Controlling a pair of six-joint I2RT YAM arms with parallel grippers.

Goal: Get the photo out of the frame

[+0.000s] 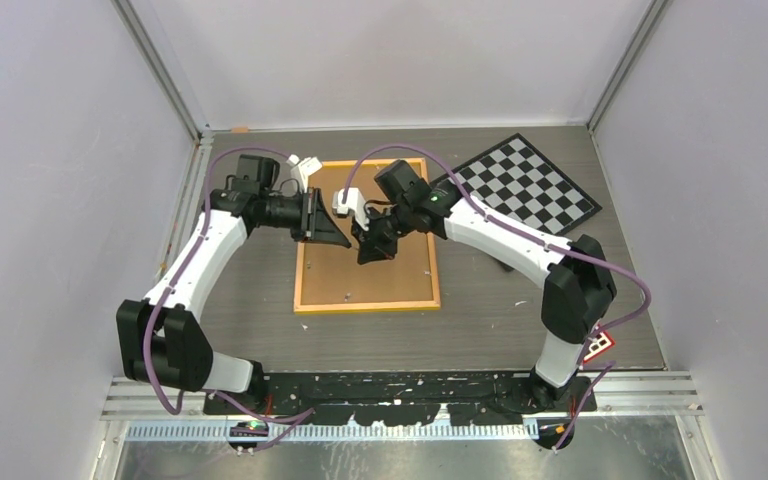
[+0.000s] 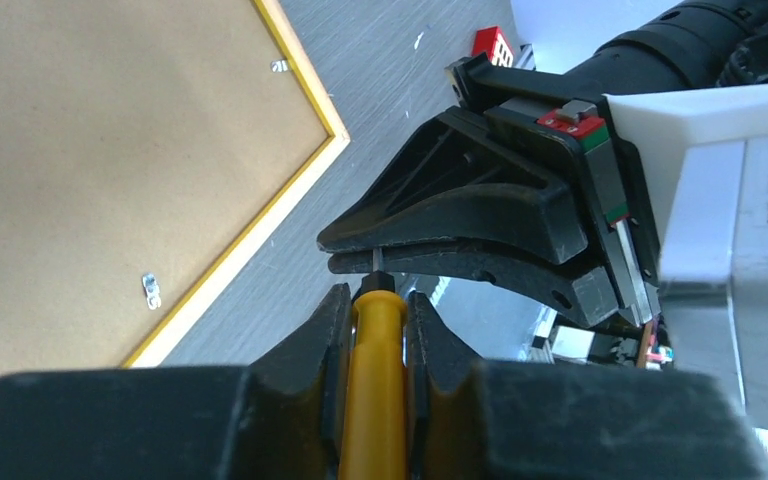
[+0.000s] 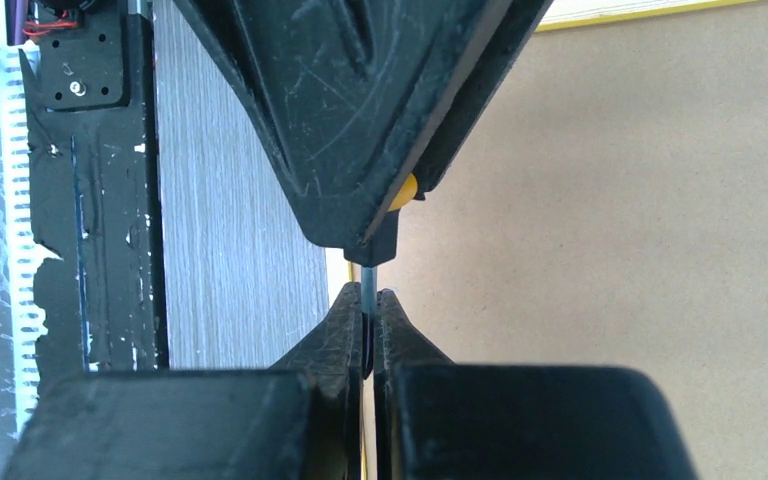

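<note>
Only the wrist views show the yellow-handled tool (image 2: pixel 372 400), probably a screwdriver: left gripper (image 2: pixel 377 300) clamps its handle, right gripper (image 3: pixel 368 302) pinches its shaft.

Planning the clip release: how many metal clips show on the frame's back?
2. One clip sits by the right edge of the frame, close to its near-right corner; another clip sits along the near edge. Others may be hidden.
</note>
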